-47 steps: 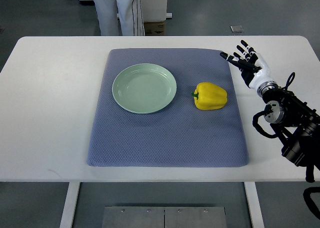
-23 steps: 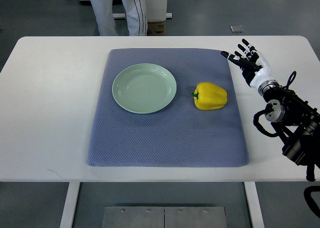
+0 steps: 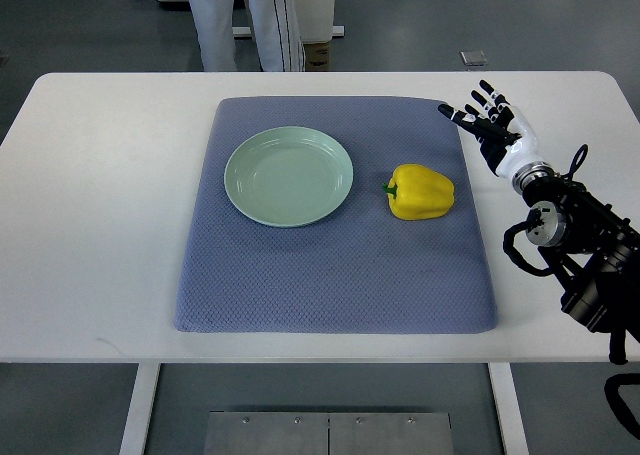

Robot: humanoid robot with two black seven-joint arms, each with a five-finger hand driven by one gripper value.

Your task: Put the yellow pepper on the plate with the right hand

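Little is altered over the last second, so the task is judged to be at its very start. Nearest the camera, at five o'clock, the dark right forearm is seen entering from the right edge over the white table [image 3: 100, 225]. Further in, at the centre, the blue-grey mat [image 3: 330, 275] is spread, and on it the yellow pepper [image 3: 421, 192] is laid on its side, green stem turned to nine o'clock, untouched and unmoved. Just beyond, at ten o'clock of the pepper and apart from it, the empty pale green plate [image 3: 289, 175] is set. At two o'clock of the pepper, the right hand [image 3: 490, 125] is held over the mat's far right corner, fingers spread and nothing grasped; only a slight wavering of it is noted against the earlier views, which suggests the reach has not begun. Farthest, at twelve o'clock, a person's white trouser legs [image 3: 250, 20] are shifted slightly behind the table. The left hand is not seen.
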